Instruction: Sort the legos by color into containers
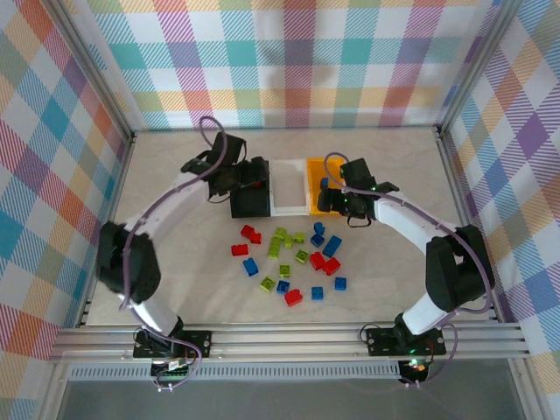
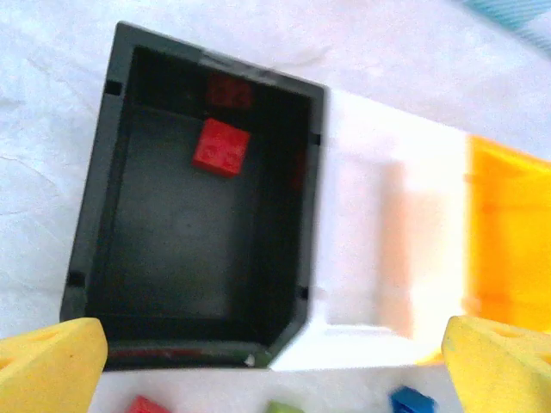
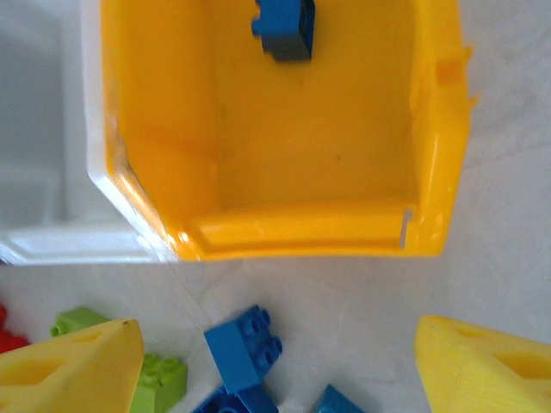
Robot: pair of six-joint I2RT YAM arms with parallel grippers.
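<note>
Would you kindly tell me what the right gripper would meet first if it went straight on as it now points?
Most likely the yellow bin, under the right gripper, whose jaws stand open; depth is unclear.

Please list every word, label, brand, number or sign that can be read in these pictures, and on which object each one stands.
None can be read.
The black bin, the white bin and the yellow bin show no label.
The studs of the red brick in the black bin and of the blue brick in the yellow bin are too blurred to show any lettering.
The checked walls carry only a pattern.
</note>
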